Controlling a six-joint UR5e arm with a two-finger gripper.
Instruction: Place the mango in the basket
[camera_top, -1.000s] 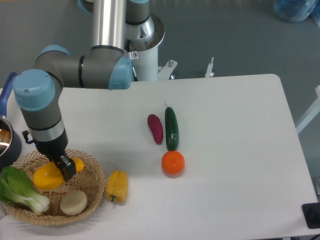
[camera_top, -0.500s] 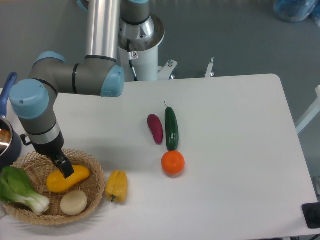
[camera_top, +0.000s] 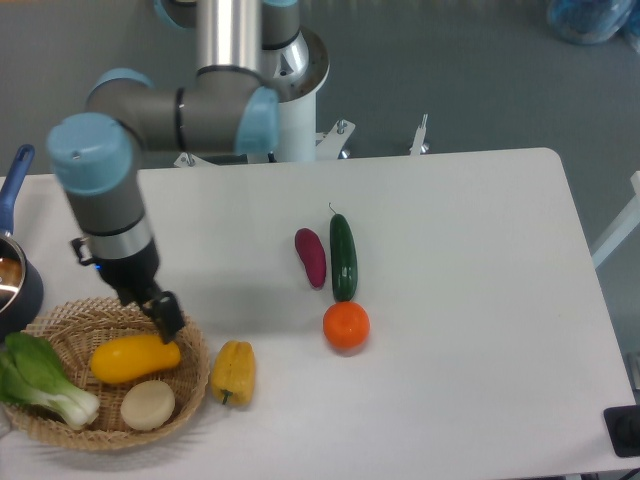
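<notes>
**Mango lies in the basket, gripper just off its right end**

Mango (camera_top: 135, 358) rests inside the basket (camera_top: 196, 375), its long axis running left to right and tilted slightly up at the right. The gripper (camera_top: 166, 318) hangs just above and right of that end, holding nothing; how wide its fingers stand cannot be told. Judged from this, only lifting the arm clear remains.

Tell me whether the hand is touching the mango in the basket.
Cannot tell. In the fixed camera view the hand overlaps the right end of the mango lying in the basket, so neither contact nor a gap shows plainly.
</notes>
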